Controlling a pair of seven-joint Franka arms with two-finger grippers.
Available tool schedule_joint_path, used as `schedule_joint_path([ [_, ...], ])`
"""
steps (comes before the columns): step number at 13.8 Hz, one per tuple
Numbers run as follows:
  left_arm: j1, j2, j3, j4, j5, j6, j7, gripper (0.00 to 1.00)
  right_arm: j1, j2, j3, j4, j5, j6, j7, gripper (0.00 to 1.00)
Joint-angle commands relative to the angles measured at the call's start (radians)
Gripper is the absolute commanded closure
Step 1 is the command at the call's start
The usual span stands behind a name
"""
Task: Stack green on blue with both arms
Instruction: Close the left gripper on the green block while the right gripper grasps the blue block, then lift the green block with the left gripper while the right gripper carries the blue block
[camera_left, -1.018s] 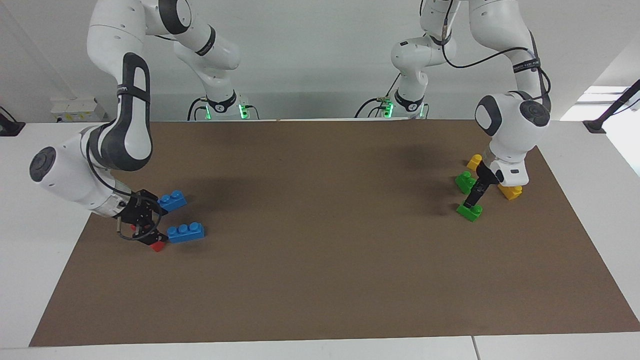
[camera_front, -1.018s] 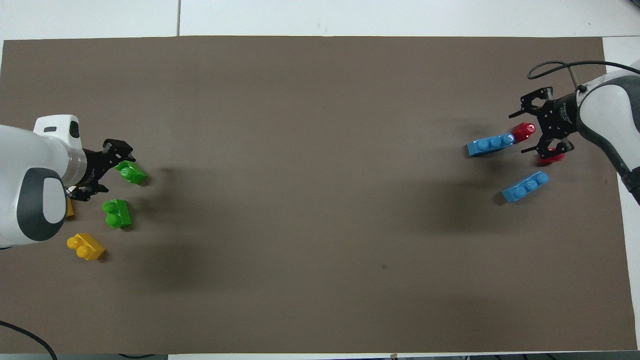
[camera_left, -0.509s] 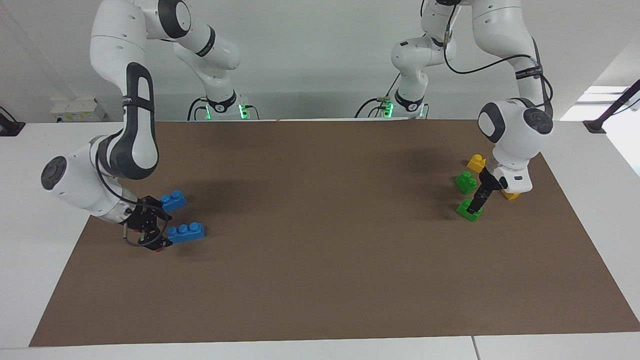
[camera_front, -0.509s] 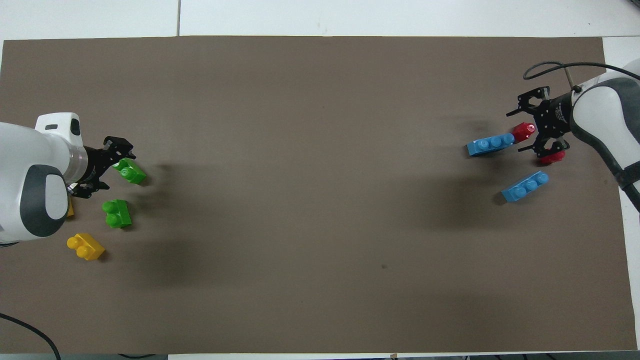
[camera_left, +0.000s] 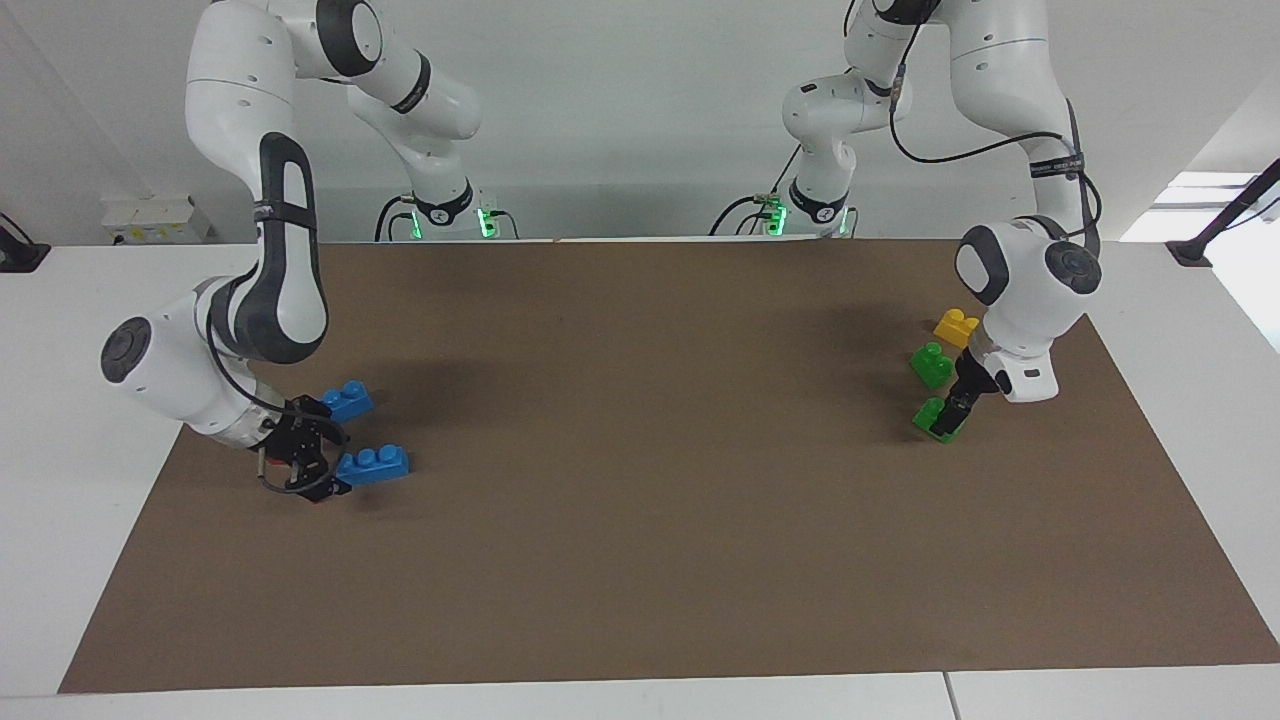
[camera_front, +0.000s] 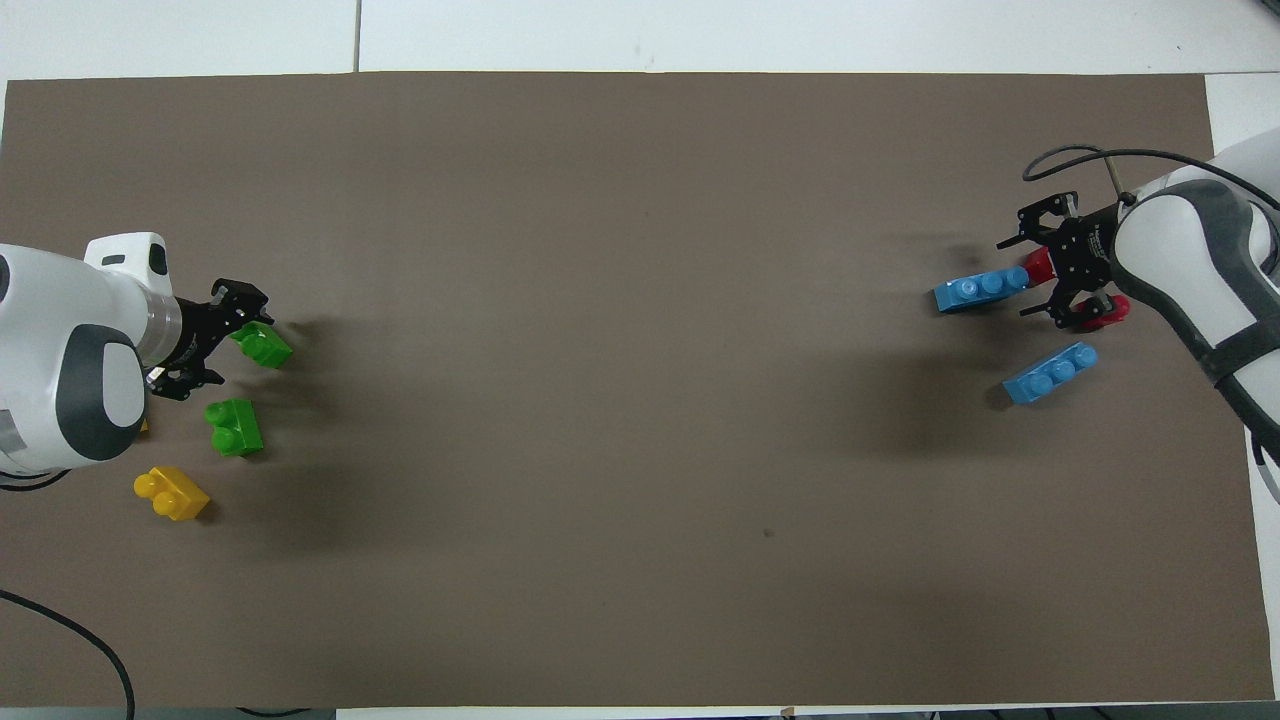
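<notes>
- The table (camera_left: 640, 560) carries a brown mat, with bricks at both short edges.
- The right pincer (camera_left: 318, 470) is low at the right arm's edge, fingers spread wide — just beside one blue brick (camera_left: 372, 465) (the second blue brick (camera_left: 348, 400) lies nearer the robots).
- The left pincer (camera_left: 950, 415) is down on a green brick (camera_left: 932, 418) at the left arm's edge — it is open, not gripping.
- Another green brick (camera_left: 931, 365) and a yellow brick (camera_left: 956, 327) lie nearer the robots.

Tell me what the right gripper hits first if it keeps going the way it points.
Most likely the mat or one of the red bricks: the right gripper points steeply down, jaws open, small red bricks beside them. Its height above the table is unclear.
</notes>
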Motion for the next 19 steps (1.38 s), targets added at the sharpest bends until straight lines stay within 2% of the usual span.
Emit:
schedule_joint_path([
  [1, 0.005, 0.021, -0.005, 0.008, -0.007, 0.016, -0.009, 0.00, -0.005, -0.019, 0.004, -0.043, 0.023, 0.047, -0.032, 0.06],
  [2, 0.007, 0.029, -0.005, 0.008, -0.007, 0.028, -0.009, 0.00, -0.005, -0.019, 0.004, -0.048, 0.023, 0.047, -0.032, 0.07],
  [3, 0.007, 0.035, -0.005, 0.005, -0.007, 0.045, -0.016, 0.00, -0.005, -0.019, 0.004, -0.049, 0.024, 0.047, -0.032, 0.15],
  [5, 0.010, 0.039, -0.006, 0.006, -0.010, 0.061, -0.022, 0.00, -0.014, -0.020, 0.007, -0.057, 0.029, 0.047, -0.048, 0.54],
  [8, 0.011, 0.041, -0.006, 0.005, -0.010, 0.073, -0.023, 0.00, -0.016, -0.022, 0.007, -0.055, 0.029, 0.043, -0.064, 1.00],
  [10, 0.005, 0.041, -0.006, 0.003, -0.010, 0.071, -0.035, 0.00, -0.017, -0.020, 0.007, -0.052, 0.029, 0.043, -0.116, 1.00],
  [12, 0.004, 0.041, -0.006, 0.005, -0.010, 0.068, -0.040, 0.04, -0.020, -0.022, 0.009, 0.009, 0.029, -0.034, -0.111, 1.00],
  [14, 0.001, 0.041, -0.006, 0.005, -0.010, 0.068, -0.042, 0.19, -0.003, -0.034, 0.016, 0.113, 0.029, -0.170, -0.056, 1.00],
  [15, 0.001, 0.041, -0.006, 0.006, -0.010, 0.070, -0.043, 0.31, 0.006, -0.039, 0.042, 0.161, 0.030, -0.221, 0.025, 1.00],
  [18, 0.004, 0.041, -0.006, 0.006, -0.010, 0.071, -0.051, 0.87, 0.029, -0.063, 0.133, 0.198, 0.058, -0.226, 0.237, 1.00],
  [19, 0.004, 0.041, -0.006, 0.009, -0.010, 0.070, -0.051, 1.00, 0.061, -0.068, 0.141, 0.201, 0.058, -0.214, 0.297, 1.00],
])
